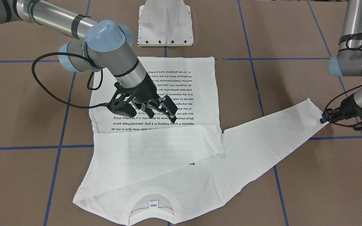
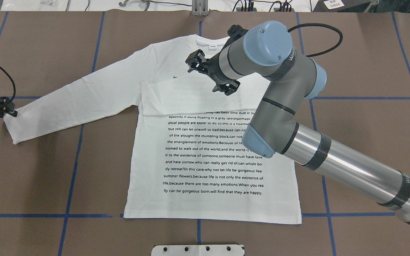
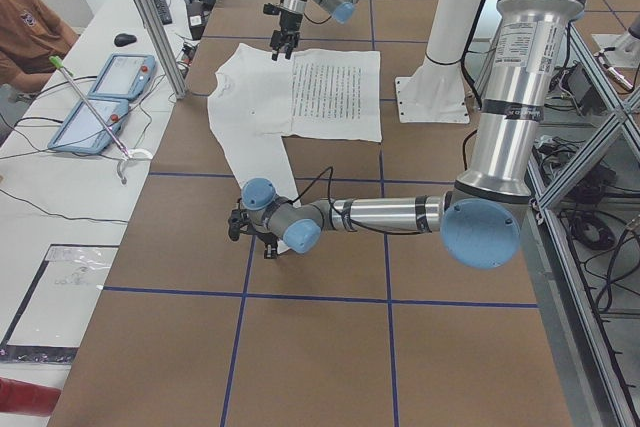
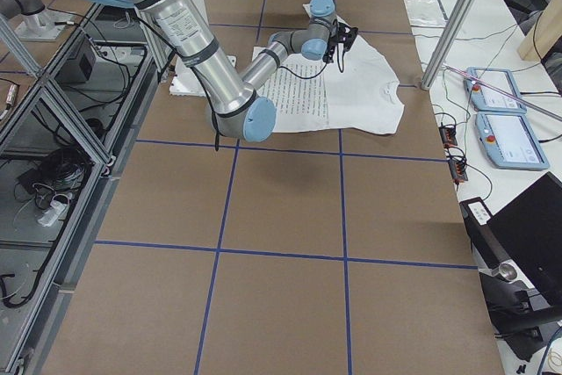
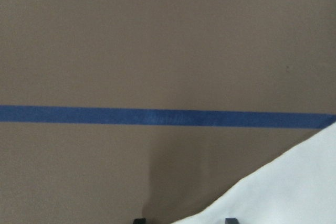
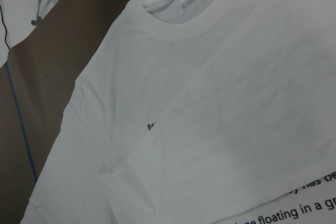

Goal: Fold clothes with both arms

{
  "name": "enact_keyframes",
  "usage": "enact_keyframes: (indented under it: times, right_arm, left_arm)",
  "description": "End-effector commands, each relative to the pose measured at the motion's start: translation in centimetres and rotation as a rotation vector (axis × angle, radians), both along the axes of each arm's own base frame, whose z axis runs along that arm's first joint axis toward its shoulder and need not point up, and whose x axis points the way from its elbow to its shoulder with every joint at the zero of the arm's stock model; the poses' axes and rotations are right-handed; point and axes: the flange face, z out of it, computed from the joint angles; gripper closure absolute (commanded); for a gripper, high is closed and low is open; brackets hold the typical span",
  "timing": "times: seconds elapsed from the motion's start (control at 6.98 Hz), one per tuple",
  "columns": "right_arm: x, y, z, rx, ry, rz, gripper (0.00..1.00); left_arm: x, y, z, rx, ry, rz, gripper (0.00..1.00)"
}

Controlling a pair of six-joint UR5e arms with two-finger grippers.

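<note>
The white long-sleeved T-shirt [image 2: 212,199] lies flat on the brown table with its printed text up. Its neck label [image 1: 153,204] is at the far side from the robot. One sleeve is folded across the chest [image 1: 156,147]. The other sleeve [image 2: 77,103] stretches straight out. My right gripper [image 2: 209,75] hovers open over the chest, holding nothing, and its wrist view shows the collar [image 6: 184,19]. My left gripper [image 1: 324,121] sits at the outstretched sleeve's cuff. Its fingertips [image 5: 229,220] stand apart, with the cuff's edge [image 5: 294,192] between them on the table.
The white pedestal base [image 1: 165,28] stands just behind the shirt's hem. Blue tape lines [image 2: 73,167] grid the table. Beyond the table's far edge is a white bench with tablets [image 3: 105,97], cables and a seated person [image 3: 25,32].
</note>
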Motion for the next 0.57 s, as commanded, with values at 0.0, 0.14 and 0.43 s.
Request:
enact_keyframes:
  times: [0.0,0.14,0.43]
  right_arm:
    - [-0.01,0.01,0.00,-0.005,-0.002,0.001,0.01]
    - [-0.01,0.01,0.00,-0.006,-0.002,0.001,0.01]
    - [0.26,0.00,-0.22,-0.004,-0.008,0.000,0.01]
  left_arm:
    - [0.02,-0.01,-0.12,0.003,0.002,0.000,0.68]
    - [-0.10,0.25,0.11,0.000,0.003,-0.001,0.93]
    - [-0.02,0.25,-0.41,0.004,0.014,0.003,1.00]
